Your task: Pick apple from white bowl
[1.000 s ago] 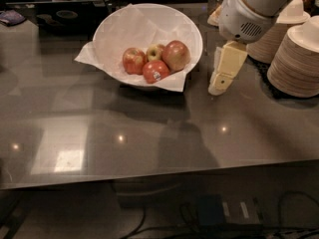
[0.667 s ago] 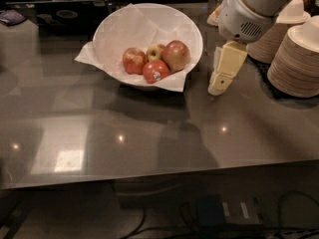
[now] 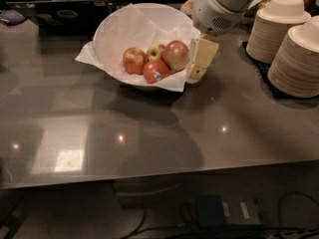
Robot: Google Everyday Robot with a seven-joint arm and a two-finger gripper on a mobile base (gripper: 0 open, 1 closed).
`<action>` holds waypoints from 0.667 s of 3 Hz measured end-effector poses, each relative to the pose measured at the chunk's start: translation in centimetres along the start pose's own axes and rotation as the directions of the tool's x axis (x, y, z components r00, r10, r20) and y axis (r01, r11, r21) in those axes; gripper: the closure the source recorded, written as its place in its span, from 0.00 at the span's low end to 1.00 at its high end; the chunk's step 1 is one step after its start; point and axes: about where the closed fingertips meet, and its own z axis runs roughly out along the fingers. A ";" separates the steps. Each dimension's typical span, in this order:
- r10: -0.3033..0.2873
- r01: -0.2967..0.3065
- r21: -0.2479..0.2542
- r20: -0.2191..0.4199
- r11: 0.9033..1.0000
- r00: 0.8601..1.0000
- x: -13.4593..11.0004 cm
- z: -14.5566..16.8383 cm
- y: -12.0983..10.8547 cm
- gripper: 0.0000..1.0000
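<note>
Cream-coloured jaws hang just outside the right rim of the white bowl (image 3: 117, 31), low over the counter (image 3: 159, 133); whether they are released or clenched, I cannot tell. The apple (image 3: 134, 60) lies at the right of the cluster inside the bowl, touching the stickered apple (image 3: 156, 71). The best approach is probably to rise over the rim, cross, then descend straight, straddling it clear of its neighbours and the paper (image 3: 89, 58).
</note>
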 end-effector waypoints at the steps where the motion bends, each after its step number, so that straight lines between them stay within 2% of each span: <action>1: -0.069 0.068 0.018 0.095 0.998 0.993 -3.6 2.1 -2.8 0.00; 2: -0.093 0.092 0.012 0.193 0.996 0.977 -6.2 4.3 -4.8 0.00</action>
